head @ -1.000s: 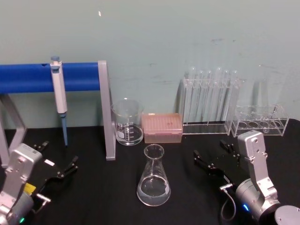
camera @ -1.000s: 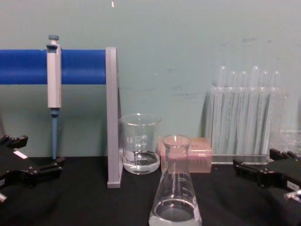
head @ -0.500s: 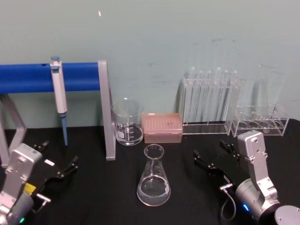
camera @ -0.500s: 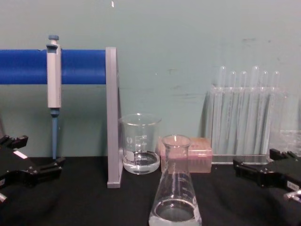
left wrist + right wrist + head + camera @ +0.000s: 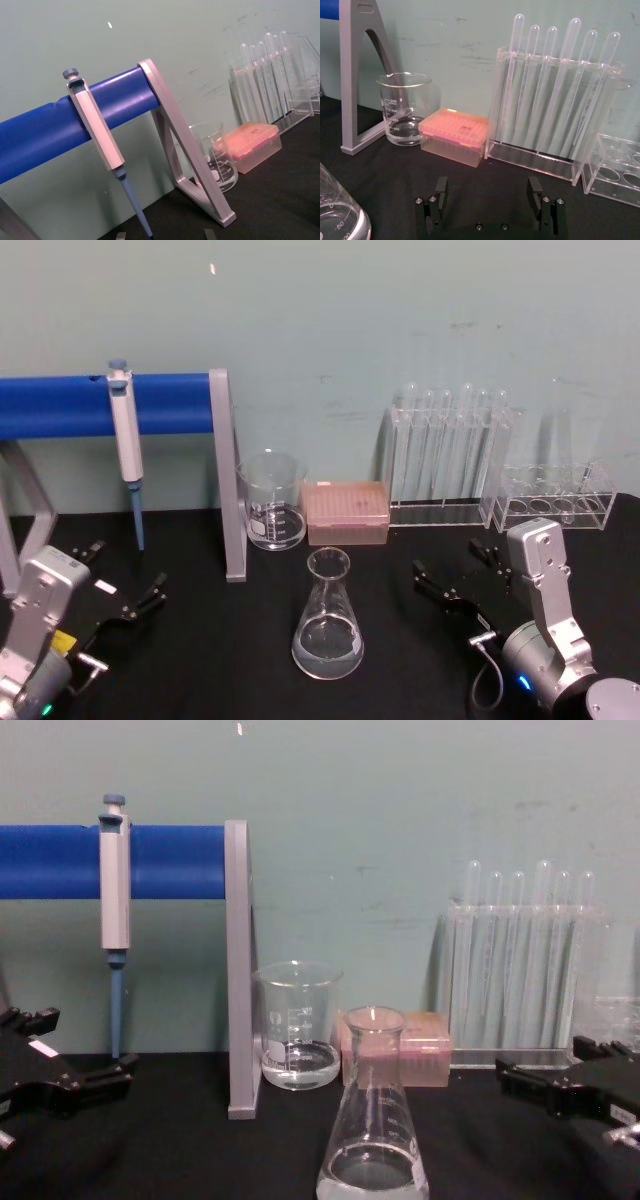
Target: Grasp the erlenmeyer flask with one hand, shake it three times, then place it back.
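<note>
The erlenmeyer flask (image 5: 327, 621) stands upright on the black table, front and centre, with a little clear liquid in its wide base; it also shows in the chest view (image 5: 372, 1130) and at the edge of the right wrist view (image 5: 340, 216). My right gripper (image 5: 448, 562) hovers low to the flask's right, open and holding nothing, a clear gap away; its open jaws face the back racks in the right wrist view (image 5: 488, 187). My left gripper (image 5: 125, 575) sits open at the front left, farther from the flask. Both grippers appear at the chest view's edges, left (image 5: 85, 1045) and right (image 5: 545, 1060).
Behind the flask stand a glass beaker (image 5: 272, 502) and a pink tip box (image 5: 346, 512). A rack of test tubes (image 5: 450, 460) and a lower clear rack (image 5: 550, 498) line the back right. A pipette (image 5: 125, 440) hangs from a blue bar (image 5: 60, 406) with a grey upright (image 5: 228, 500).
</note>
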`<action>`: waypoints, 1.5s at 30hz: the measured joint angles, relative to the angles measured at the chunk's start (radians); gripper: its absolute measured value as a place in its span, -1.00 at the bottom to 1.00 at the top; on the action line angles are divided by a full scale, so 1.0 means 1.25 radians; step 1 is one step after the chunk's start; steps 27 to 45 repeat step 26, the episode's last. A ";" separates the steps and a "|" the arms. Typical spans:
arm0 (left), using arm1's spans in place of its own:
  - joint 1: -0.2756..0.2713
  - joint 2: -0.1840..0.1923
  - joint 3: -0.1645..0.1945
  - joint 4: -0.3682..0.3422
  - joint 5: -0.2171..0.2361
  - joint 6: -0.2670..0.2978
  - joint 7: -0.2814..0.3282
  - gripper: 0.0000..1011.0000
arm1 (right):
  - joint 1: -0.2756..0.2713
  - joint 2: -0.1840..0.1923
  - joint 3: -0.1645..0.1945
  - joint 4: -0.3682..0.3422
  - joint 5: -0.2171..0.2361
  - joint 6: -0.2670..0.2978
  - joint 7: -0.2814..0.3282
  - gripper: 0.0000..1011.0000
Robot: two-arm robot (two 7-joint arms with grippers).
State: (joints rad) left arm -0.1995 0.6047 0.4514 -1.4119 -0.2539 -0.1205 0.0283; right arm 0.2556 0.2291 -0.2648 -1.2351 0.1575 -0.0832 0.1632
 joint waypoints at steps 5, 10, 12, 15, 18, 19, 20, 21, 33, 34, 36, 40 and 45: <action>0.000 0.000 0.000 0.000 0.000 0.000 0.000 0.98 | 0.000 0.000 0.000 0.000 0.000 0.000 0.000 0.98; 0.000 0.000 0.000 0.000 0.000 0.000 0.000 0.98 | 0.000 0.000 0.000 0.000 0.000 0.000 0.000 0.98; 0.000 0.000 0.000 0.000 0.000 0.000 0.000 0.98 | 0.000 0.000 0.000 0.000 0.000 0.000 0.000 0.98; 0.000 0.000 0.000 0.000 0.000 0.000 0.000 0.98 | 0.000 0.000 0.000 0.000 0.000 0.000 0.000 0.98; 0.000 0.000 0.000 0.000 0.000 0.000 0.000 0.98 | 0.000 0.000 0.000 0.000 0.000 0.000 0.000 0.98; 0.000 0.000 0.000 0.000 0.000 0.000 0.000 0.98 | 0.000 0.000 0.000 0.000 0.000 0.000 0.000 0.98; 0.000 0.000 0.000 0.000 0.000 0.000 0.000 0.98 | 0.000 0.000 0.000 0.000 0.000 0.000 0.000 0.98; 0.000 0.000 0.000 0.000 0.000 0.000 0.000 0.98 | 0.000 0.000 0.000 0.000 0.000 0.000 0.000 0.98; 0.000 0.000 0.000 0.000 0.000 0.000 0.000 0.98 | 0.000 0.000 0.000 0.000 0.000 0.000 0.000 0.98; 0.000 0.000 0.000 0.000 0.000 0.000 0.000 0.98 | 0.000 0.000 0.000 0.000 0.000 0.000 0.000 0.98; 0.000 0.000 0.000 0.000 0.000 0.000 0.000 0.98 | 0.000 0.000 0.000 0.000 0.000 0.000 0.000 0.98; 0.000 0.000 0.000 0.000 0.000 0.000 0.000 0.98 | 0.000 0.000 0.000 0.000 0.000 0.000 0.000 0.98; 0.000 0.000 0.000 0.000 0.000 0.000 0.000 0.98 | 0.000 0.000 0.000 0.000 0.000 0.000 0.000 0.98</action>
